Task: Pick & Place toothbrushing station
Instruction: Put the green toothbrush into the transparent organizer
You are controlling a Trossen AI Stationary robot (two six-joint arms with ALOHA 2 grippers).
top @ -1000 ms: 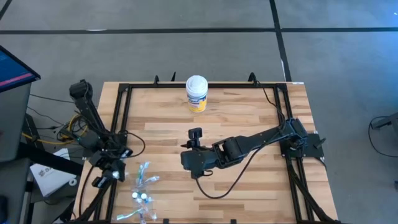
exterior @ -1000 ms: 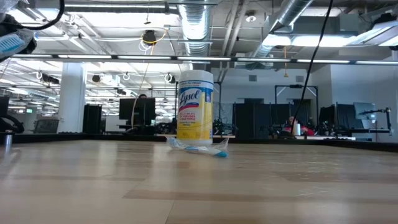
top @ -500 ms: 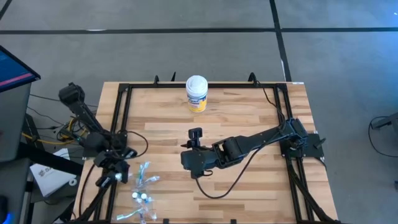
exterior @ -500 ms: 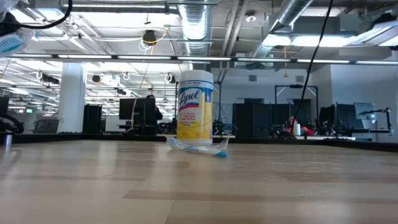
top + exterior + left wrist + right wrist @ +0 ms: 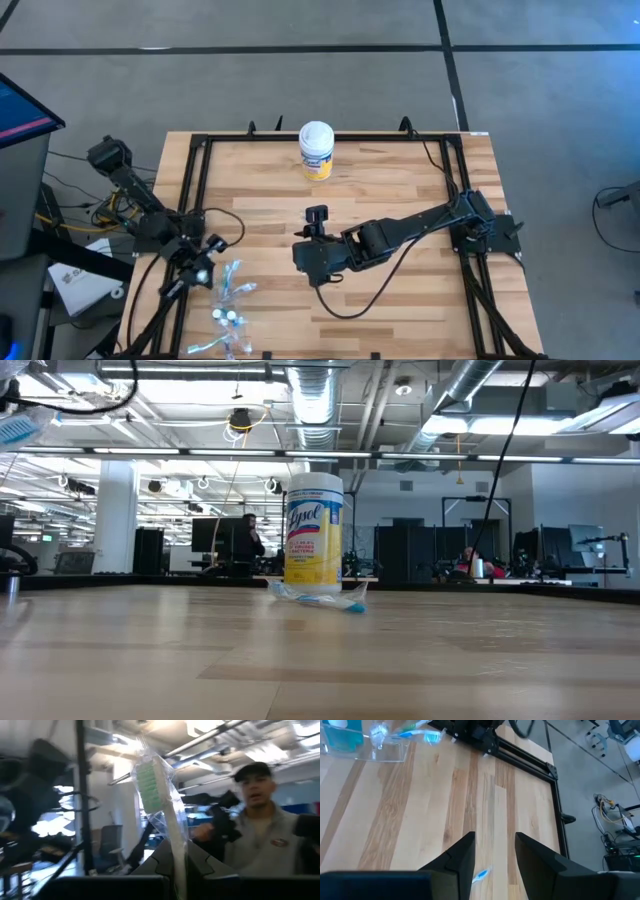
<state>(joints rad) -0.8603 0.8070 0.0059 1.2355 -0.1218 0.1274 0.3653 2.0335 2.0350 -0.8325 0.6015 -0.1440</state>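
Observation:
My left gripper (image 5: 200,272) is at the table's left edge, just beyond the pile of toothbrushes and tubes (image 5: 230,305). It is shut on a wrapped toothbrush with green bristles (image 5: 152,785). My right gripper (image 5: 303,256) is open and high over the table's middle, pointing toward the left. In the right wrist view a blue toothbrush end (image 5: 480,875) lies on the wood between its fingers, which stand apart (image 5: 492,851). Another wrapped toothbrush (image 5: 320,597) lies flat on the table in front of the wipes canister (image 5: 314,530). My left gripper pinches the wrapped toothbrush by its handle (image 5: 179,851) between its two fingers. The toothbrush runs along the fingers and sticks out past their tips. Its bristle head (image 5: 149,779) is at the free end, lifted clear of everything.
A white and yellow wipes canister (image 5: 316,150) stands at the table's far middle. A black frame (image 5: 200,150) borders the table. A person shows beyond the table in the left wrist view (image 5: 260,835).
My left gripper has gone a little toward the table's right and far side with the toothbrush still in its hold, turning as it went. The arm's elbow has swung out past the table's left edge.

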